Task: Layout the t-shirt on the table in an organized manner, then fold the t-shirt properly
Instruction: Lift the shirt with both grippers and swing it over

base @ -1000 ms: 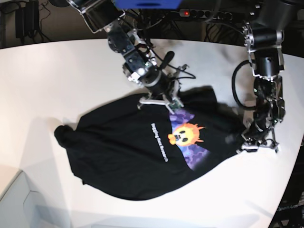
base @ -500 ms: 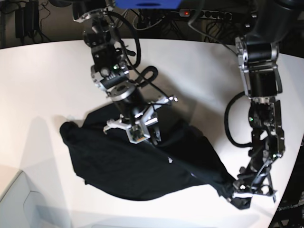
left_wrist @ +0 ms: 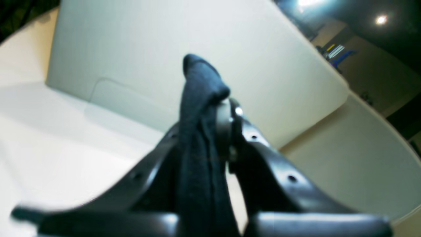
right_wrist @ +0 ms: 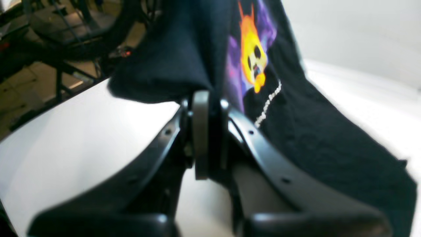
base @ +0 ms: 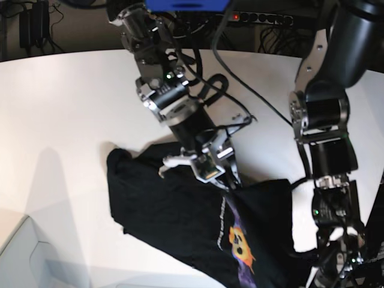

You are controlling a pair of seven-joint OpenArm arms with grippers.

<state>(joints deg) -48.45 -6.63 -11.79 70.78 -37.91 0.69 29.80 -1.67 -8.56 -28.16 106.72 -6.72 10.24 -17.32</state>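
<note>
Your t-shirt (base: pixel 180 222) hangs from both grippers over the near part of the white surface (base: pixel 60 102), black cloth with the purple and orange print (base: pixel 240 246) facing up toward the near right. One sleeve end bunches at the far left of the cloth, and the rest runs diagonally down to the near edge of the base view.

Your right gripper (right_wrist: pixel 207 108) has its fingers (right_wrist: pixel 200 131) pressed together on a fold of the shirt, just beside the print; in the base view it sits over the upper edge of the cloth.

Your left gripper (left_wrist: pixel 210 108) is also clamped tight on a bunch of black fabric, which pokes up past the fingers (left_wrist: pixel 227 128) in its wrist view. In the base view that arm comes down on the right side, and its hand is mostly cut off at the bottom corner.
</note>
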